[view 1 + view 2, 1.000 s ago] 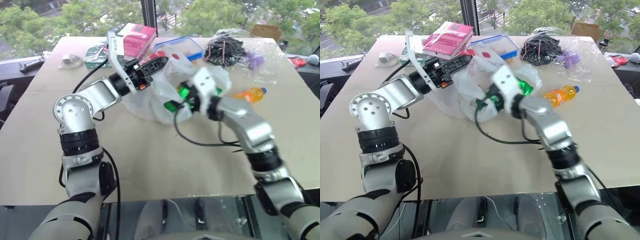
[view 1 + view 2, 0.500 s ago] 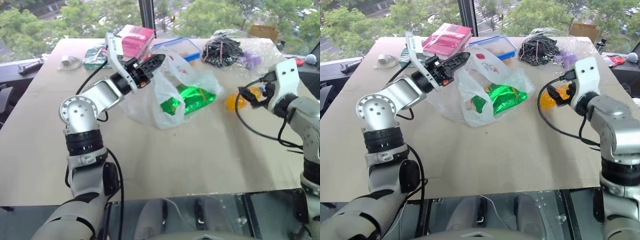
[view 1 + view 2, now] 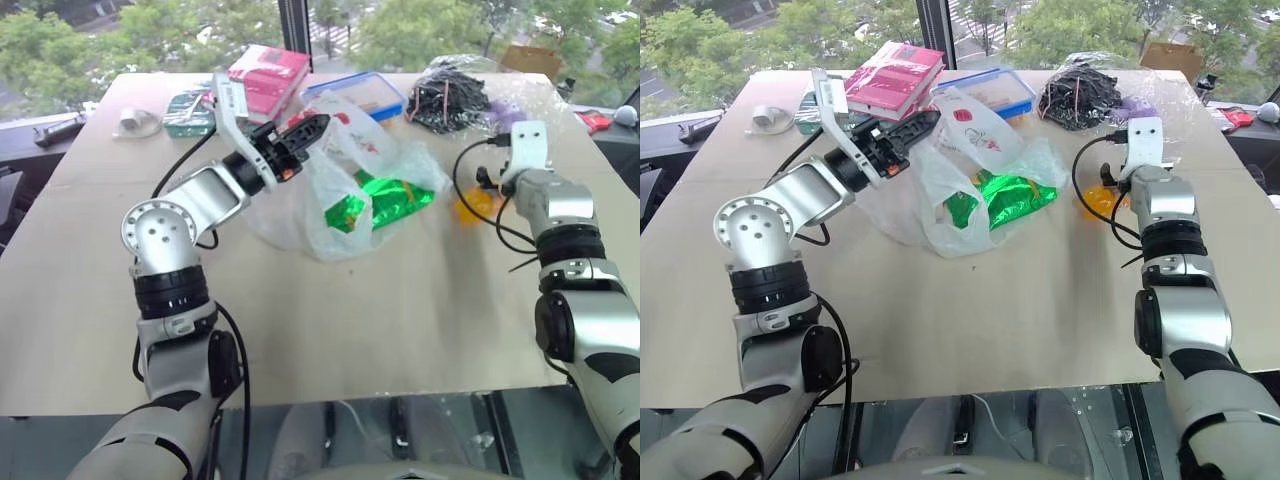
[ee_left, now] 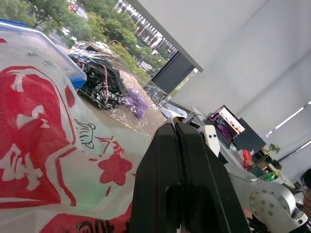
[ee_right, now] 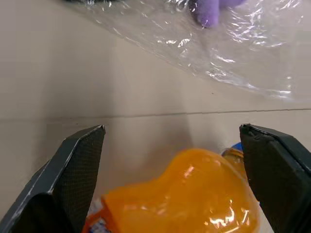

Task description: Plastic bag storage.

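- Bench (image 3: pixel 300 330): I am watching its smooth bare top, because the round orange bottle (image 5: pixel 184 199) lying on it could be rolling away if one finger is nudging it before the other.
- Plastic bag (image 3: pixel 340 190): it is lying mid-bench, slumped open with its mouth lifted at the left side, the green snack packet (image 3: pixel 385 195) sitting inside. I am judging the thin film likely to be tearing or slipping if I am pulling harder.
- Left end effector (image 3: pixel 308 127): its fingers are pressed together, pinching the bag's upper edge by the red print. If this pinch is giving way, the mouth is collapsing and nothing more is going in.
- Right end effector (image 5: pixel 175 170): its fingers are standing wide apart on either side of the bottle, not yet touching it. The clear wrap (image 5: pixel 233 53) beyond it could be snagging if I am overshooting.
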`<action>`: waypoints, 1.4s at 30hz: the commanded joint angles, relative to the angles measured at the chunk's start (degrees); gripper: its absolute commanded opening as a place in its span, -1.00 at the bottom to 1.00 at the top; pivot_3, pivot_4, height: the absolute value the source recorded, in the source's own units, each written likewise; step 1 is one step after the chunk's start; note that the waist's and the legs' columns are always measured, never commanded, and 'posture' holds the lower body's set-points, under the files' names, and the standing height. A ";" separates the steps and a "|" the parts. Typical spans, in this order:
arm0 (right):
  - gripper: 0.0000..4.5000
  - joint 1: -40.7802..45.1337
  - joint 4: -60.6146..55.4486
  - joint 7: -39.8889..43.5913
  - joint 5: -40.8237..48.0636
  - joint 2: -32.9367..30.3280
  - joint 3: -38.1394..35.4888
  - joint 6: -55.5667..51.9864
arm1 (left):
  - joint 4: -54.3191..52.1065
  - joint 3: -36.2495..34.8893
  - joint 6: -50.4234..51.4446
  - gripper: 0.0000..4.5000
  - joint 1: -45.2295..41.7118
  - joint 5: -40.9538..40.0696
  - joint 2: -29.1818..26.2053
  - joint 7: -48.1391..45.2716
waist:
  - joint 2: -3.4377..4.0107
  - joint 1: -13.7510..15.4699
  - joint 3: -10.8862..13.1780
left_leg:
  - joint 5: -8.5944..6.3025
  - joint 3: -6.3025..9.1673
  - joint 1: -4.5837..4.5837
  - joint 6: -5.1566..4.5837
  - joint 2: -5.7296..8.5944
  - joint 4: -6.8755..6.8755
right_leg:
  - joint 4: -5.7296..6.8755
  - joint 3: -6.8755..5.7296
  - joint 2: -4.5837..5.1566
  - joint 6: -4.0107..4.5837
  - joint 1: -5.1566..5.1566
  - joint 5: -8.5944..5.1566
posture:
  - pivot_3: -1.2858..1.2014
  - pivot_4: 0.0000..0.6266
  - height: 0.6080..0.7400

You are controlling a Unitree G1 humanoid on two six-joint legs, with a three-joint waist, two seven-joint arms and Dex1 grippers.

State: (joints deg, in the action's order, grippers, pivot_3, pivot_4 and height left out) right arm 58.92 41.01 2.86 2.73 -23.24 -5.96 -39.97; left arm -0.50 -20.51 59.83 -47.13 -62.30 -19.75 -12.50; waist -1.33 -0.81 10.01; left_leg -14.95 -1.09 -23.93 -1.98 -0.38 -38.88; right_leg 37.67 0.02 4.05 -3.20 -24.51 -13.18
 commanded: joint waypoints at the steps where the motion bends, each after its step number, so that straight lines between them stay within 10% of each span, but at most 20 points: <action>1: 0.99 -4.87 -11.79 -0.17 0.11 -1.25 -0.76 -11.06 | -2.50 -0.97 -0.24 -1.00 -0.05 -1.61 -0.54 0.05 | 0.00 0.17 0.00 | 0.00 0.02 0.01 0.00 -0.01 0.00 | 0.03 -0.02 0.00 0.00 0.00 0.00 | 0.03 -0.52 1.00; 18: 0.99 -13.45 -38.86 -10.97 -1.17 6.19 -13.43 -39.44 | -0.88 0.81 -0.65 -1.00 -0.48 -1.32 -0.18 -1.37 | 0.00 0.12 -0.01 | 0.00 -0.02 0.08 -0.01 0.06 -0.12 | 0.22 0.03 -0.04 0.00 0.01 0.00 | 0.03 -0.52 1.00; 22: 0.99 -17.74 -41.02 -9.33 -0.02 6.13 -15.00 -38.94 | -0.74 0.62 -0.69 -1.00 -0.64 -1.29 -0.47 -1.54 | -0.06 0.30 -0.06 | 0.00 0.04 0.08 -0.01 0.09 -0.14 | 0.21 -0.02 -0.04 0.00 0.05 0.00 | 0.03 -0.52 1.00; 27: 0.27 -23.67 -46.08 -3.08 1.93 2.45 -9.96 -34.84 | -1.08 0.46 -0.52 -1.00 -0.62 -1.47 -0.69 -1.50 | -0.08 0.43 -0.06 | -0.01 0.22 0.19 -0.02 0.12 -0.17 | 0.11 -0.19 -0.04 -0.01 0.28 0.00 | 0.03 -0.52 1.00; 38: 0.27 -28.30 -78.54 18.72 25.15 0.77 -13.59 -39.97 | 0.46 0.27 -0.49 -1.00 -1.93 -1.62 -1.67 -2.52 | -0.01 -0.13 -0.01 | -0.03 0.27 0.13 -0.05 0.07 -0.15 | 0.00 -0.21 -0.09 -0.01 0.26 -0.01 | 0.03 -0.52 1.00; 42: 0.27 -29.30 -80.38 15.03 21.84 -3.61 -7.23 -40.60 | 0.60 0.73 -0.38 -1.00 -2.18 -1.28 -2.00 -3.06 | 0.00 0.07 -0.01 | -0.15 0.31 0.20 -0.26 0.05 -0.17 | 0.10 -0.24 -0.13 -0.01 0.28 -0.01 | 0.03 -0.52 1.00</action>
State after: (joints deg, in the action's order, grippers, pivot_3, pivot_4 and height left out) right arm 29.94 -39.04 20.20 27.07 -24.59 -14.59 -80.12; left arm 0.98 -19.62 59.71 -47.93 -63.16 -20.88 -14.71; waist -1.33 -0.75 10.00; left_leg -15.10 -0.79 -23.73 -2.24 -0.32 -39.07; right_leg 37.79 -0.22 3.96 -3.21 -24.22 -13.19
